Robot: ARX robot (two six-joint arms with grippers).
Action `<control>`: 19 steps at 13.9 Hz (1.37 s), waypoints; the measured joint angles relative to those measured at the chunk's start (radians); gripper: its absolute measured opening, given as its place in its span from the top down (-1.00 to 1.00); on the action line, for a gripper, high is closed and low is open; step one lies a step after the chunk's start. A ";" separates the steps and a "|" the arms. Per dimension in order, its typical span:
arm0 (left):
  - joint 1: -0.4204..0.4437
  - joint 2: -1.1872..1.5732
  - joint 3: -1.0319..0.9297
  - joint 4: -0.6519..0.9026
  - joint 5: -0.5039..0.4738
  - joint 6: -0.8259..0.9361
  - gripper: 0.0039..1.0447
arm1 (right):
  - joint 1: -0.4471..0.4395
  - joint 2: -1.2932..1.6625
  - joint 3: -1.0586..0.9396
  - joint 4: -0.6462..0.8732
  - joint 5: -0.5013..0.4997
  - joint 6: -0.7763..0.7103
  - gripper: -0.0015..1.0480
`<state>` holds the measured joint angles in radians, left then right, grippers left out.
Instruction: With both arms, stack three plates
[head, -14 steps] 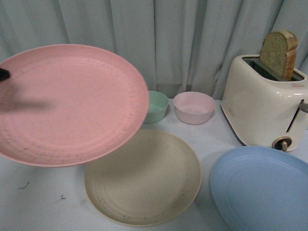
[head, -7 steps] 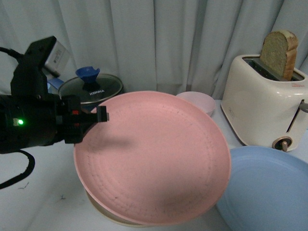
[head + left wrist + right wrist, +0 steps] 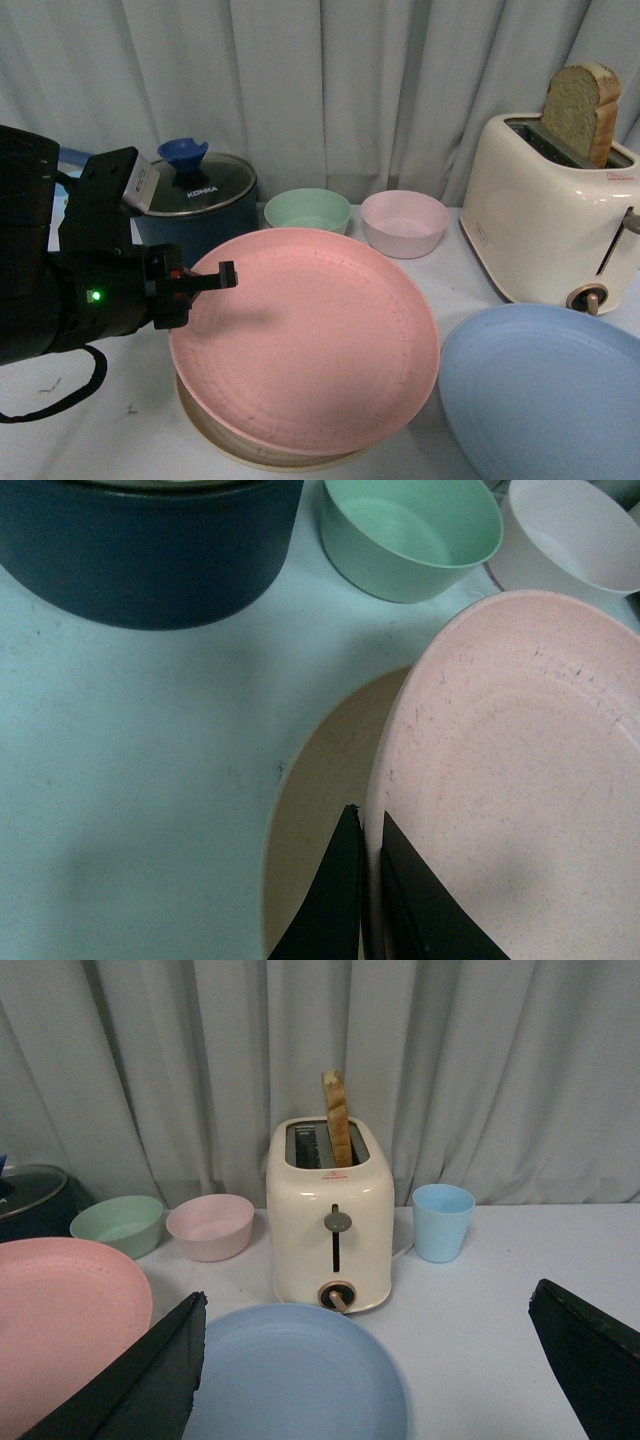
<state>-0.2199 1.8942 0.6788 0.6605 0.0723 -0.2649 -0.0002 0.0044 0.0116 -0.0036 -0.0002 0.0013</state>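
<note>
1. A grey curtain (image 3: 350,90) hangs across the far side, behind a white table (image 3: 80,420).
2. The black left arm reaches in from the left. Its left gripper (image 3: 212,278) is clenched on the left rim of the pink plate (image 3: 310,340). The left wrist view shows one finger (image 3: 335,900) under the rim and the other on top, which the front view does not make clear.
3. The pink plate lies over the cream plate (image 3: 215,435) at the near centre and covers most of it. Whether the two touch cannot be told.
4. The blue plate (image 3: 545,390) lies flat on the table at the near right, just beside the pink plate.
5. A cream toaster (image 3: 530,230) stands at the far right with a slice of bread (image 3: 578,110) upright in its slot.
6. A dark blue pot (image 3: 190,215) with a glass lid stands at the far left.
7. A green bowl (image 3: 307,210) and a pink bowl (image 3: 403,222) sit side by side between pot and toaster.
8. Only the right wrist view shows a light blue cup (image 3: 443,1222), right of the toaster.
9. Only that view shows the right gripper (image 3: 365,1375): its jaws are spread wide, released, and the blue plate shows between them.
</note>
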 joint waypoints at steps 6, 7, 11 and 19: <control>0.014 0.081 0.004 0.041 -0.034 -0.023 0.96 | 0.000 0.000 0.000 0.000 0.000 0.000 -0.87; 0.014 0.082 0.004 0.039 -0.022 -0.031 0.76 | 0.000 0.000 0.000 0.000 0.000 0.000 -0.87; -0.006 -0.161 -0.066 0.042 0.017 -0.077 -0.39 | 0.000 0.000 0.000 0.000 0.000 0.000 -0.87; 0.098 -0.922 -0.404 0.036 -0.201 0.225 0.18 | 0.000 0.000 0.000 0.000 0.000 0.000 -0.87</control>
<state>-0.1219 0.9726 0.2752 0.6968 -0.1287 -0.0395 -0.0002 0.0044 0.0116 -0.0032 -0.0002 0.0013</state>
